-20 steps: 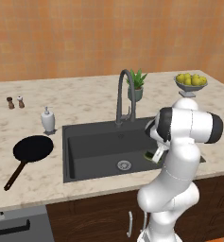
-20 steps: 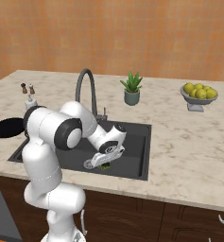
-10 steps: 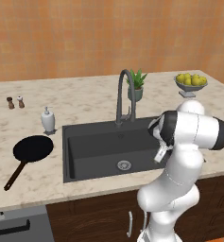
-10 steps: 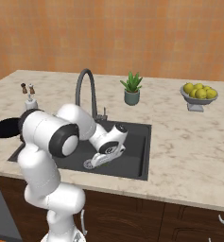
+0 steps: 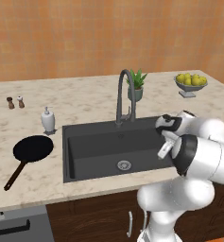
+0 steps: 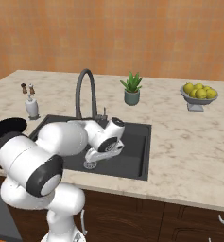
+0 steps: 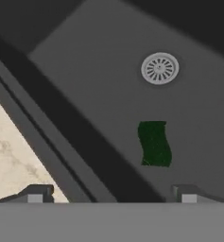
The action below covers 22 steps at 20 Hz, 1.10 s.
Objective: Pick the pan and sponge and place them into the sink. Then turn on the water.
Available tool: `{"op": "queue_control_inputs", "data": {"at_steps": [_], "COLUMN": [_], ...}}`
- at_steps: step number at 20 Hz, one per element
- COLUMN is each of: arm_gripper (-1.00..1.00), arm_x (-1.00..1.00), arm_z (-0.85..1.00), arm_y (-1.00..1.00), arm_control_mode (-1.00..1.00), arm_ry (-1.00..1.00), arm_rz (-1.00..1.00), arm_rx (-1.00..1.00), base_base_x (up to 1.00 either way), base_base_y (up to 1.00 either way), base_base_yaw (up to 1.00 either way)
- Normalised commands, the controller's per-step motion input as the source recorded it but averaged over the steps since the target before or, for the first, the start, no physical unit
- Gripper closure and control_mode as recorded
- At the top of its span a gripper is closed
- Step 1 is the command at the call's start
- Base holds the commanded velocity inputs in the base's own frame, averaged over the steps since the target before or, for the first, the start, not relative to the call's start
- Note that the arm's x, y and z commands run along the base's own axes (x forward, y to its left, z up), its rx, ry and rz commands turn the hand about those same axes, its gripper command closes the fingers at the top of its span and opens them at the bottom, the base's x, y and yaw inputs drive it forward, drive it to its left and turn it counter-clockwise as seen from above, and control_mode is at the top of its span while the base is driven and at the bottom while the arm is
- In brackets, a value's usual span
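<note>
Pincer point(image 7: 111, 193) wide, empty, hanging over the right part of the sink point(image 5: 92, 151). Sponge point(image 7: 154, 143) lies free on the basin floor, green face up, near the drain point(image 7: 159, 68): that part looks done. Pan point(image 5: 32, 149) sits on the bench point(image 5: 85, 99) left of the sink, handle toward the near edge, not yet moved. Faucet point(image 5: 124, 97) at the far rim, no water running. Left: pan into sink, then water.

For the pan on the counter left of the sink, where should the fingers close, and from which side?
Grip the pan by its long thin handle, coming from above. The handle lies flat on the counter, pointing toward the front edge, and is narrow enough for the fingers to straddle; the round black body is too wide.
</note>
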Motion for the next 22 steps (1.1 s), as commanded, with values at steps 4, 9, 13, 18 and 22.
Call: {"op": "queue_control_inputs", "data": {"at_steps": [4,9,13,18,22], "arm_gripper": [-1.0,-1.0,-1.0,-1.0,-1.0], "arm_x": [-0.49,-1.0,-0.94,-0.9,-0.65], "arm_z": [0.61,0.57,0.97,0.71,0.58], "arm_y": [-0.18,-0.16,0.01,0.3,0.96], "arm_control_mode": [-1.0,-1.0,-1.0,-1.0,-1.0], "arm_ry": [0.32,0.05,-0.03,-0.02,-0.12], "arm_rz": [-0.4,-0.27,-0.13,-0.05,0.0], "arm_rx": [0.08,0.13,0.01,-0.01,-0.21], "base_base_x": [0.0,0.0,0.0,0.0,0.0], "base_base_y": [0.0,0.0,0.0,0.0,0.0], "base_base_yaw": [0.0,0.0,0.0,0.0,0.0]}}
